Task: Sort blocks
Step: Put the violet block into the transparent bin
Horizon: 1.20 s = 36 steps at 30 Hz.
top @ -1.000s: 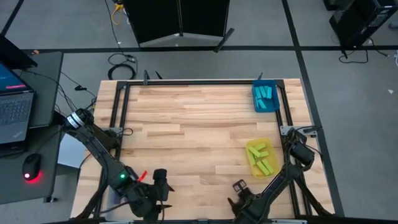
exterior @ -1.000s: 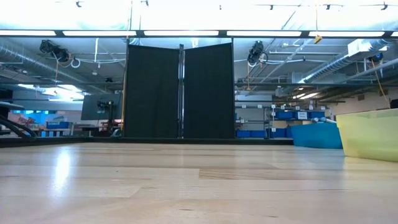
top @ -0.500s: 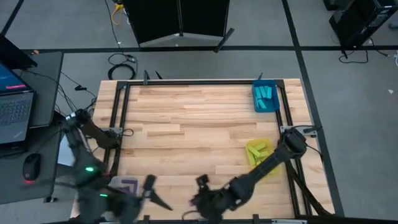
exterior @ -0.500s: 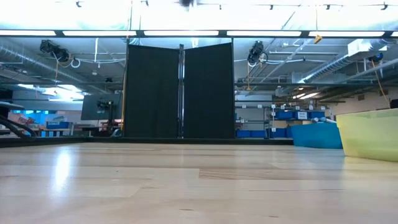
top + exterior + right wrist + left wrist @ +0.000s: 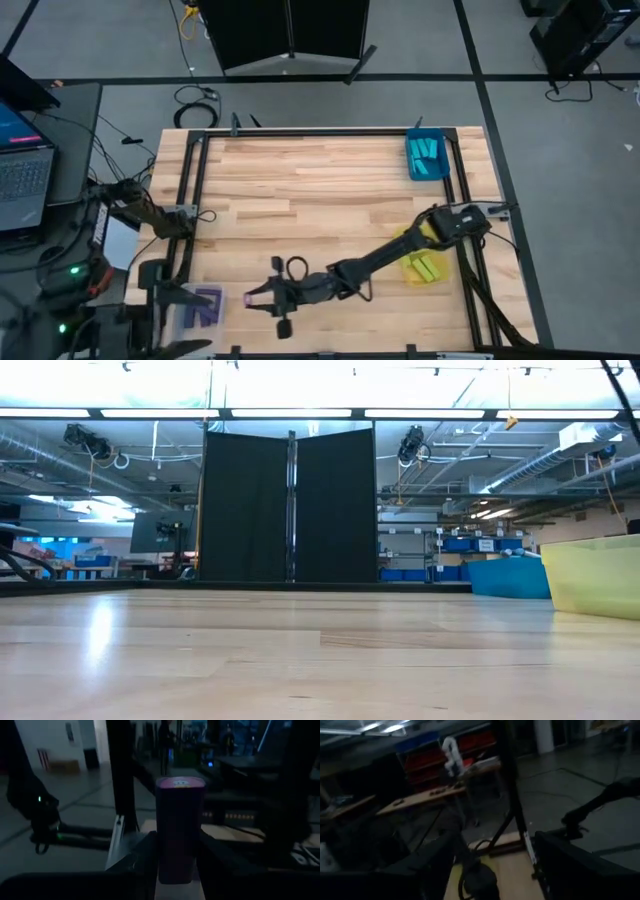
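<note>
Right arm: reaching from the table's right edge across to the front-centre; right gripper (image 5: 256, 297) holding a small purple rectangular block (image 5: 178, 827) clenched between its two dark fingers (image 5: 142, 860), the block standing up out of them in the right wrist view. In the high view only a small purple tip of it is showing.

Left arm: lying off the table's front-left corner, partly cut off by the picture's edge; left gripper (image 5: 495, 870) standing wide apart with nothing between its fingers (image 5: 580, 865), as far as its dim wrist view is showing.

Purple blocks (image 5: 205, 305): lying in a clear rectangular tray at the front-left corner, half hidden by the left arm; the count is not making itself out.

Yellow-green blocks (image 5: 430, 268): lying in a yellow tray (image 5: 592, 575) at the right side, the right arm crossing over part of it.

Cyan-blue blocks (image 5: 427, 152): lying in a blue tray (image 5: 414, 166) at the far-right corner.

Surroundings: light wooden plank table (image 5: 310, 200) inside a black metal frame (image 5: 185, 190); black folding screen (image 5: 290, 505) standing beyond the far edge; laptop (image 5: 22, 175) on a side desk, cut off at the left.
</note>
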{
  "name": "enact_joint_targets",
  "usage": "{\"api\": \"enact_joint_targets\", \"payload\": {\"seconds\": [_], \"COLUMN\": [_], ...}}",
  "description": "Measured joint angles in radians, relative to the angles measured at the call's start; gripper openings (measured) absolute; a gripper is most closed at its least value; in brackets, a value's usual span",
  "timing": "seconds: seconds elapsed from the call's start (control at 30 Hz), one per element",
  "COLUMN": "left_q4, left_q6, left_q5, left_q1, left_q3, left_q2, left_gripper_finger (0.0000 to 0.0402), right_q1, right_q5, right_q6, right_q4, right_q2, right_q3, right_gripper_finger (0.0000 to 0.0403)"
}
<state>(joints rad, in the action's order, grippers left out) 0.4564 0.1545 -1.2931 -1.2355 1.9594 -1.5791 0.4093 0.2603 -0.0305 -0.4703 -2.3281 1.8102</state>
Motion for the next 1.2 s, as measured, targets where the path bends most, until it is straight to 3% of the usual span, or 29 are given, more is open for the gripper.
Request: {"api": "enact_joint_targets", "payload": {"seconds": [0.2,0.4,0.47,0.73,0.93,1.13,1.2], "left_q4": [0.356,0.603,0.693,1.122,1.119,1.115,1.115], "left_q6": [-0.416,-0.724,-0.820,-1.346,-1.427,-1.463,-1.445], "left_q5": [-0.119,-0.159,-0.152,0.036,0.102,0.048,0.032], "left_q1": [-0.043,-0.084,-0.088,-0.094,-0.096,-0.102,-0.102], "left_q3": [-0.001,-0.001,-0.001,-0.004,-0.084,-0.105,-0.106], "left_q2": [-0.001,-0.003,-0.008,-0.061,-0.068,-0.056,-0.056], "left_gripper_finger": [0.0260,0.0230,0.0222,0.0201,0.0197,0.0197,0.0197], "right_q1": [-0.028,-0.045,-0.051,-0.076,-0.071,-0.074,-0.073], "right_q5": [-0.064,-0.122,-0.138,-0.129,-0.146,-0.177,-0.115], "right_q6": [-0.022,-0.056,-0.087,-0.130,-0.132,-0.253,-0.265], "right_q4": [-0.039,-0.008,-0.128,-0.130,-0.162,-0.368,-0.444], "right_q2": [-0.184,-0.391,-0.407,-0.404,-0.404,-0.504,-0.530], "right_q3": [0.241,0.548,0.506,0.475,0.475,0.548,0.529], "right_gripper_finger": [0.0114,0.0114,0.0114,0.0114,0.0114,0.0114,0.0114]}}
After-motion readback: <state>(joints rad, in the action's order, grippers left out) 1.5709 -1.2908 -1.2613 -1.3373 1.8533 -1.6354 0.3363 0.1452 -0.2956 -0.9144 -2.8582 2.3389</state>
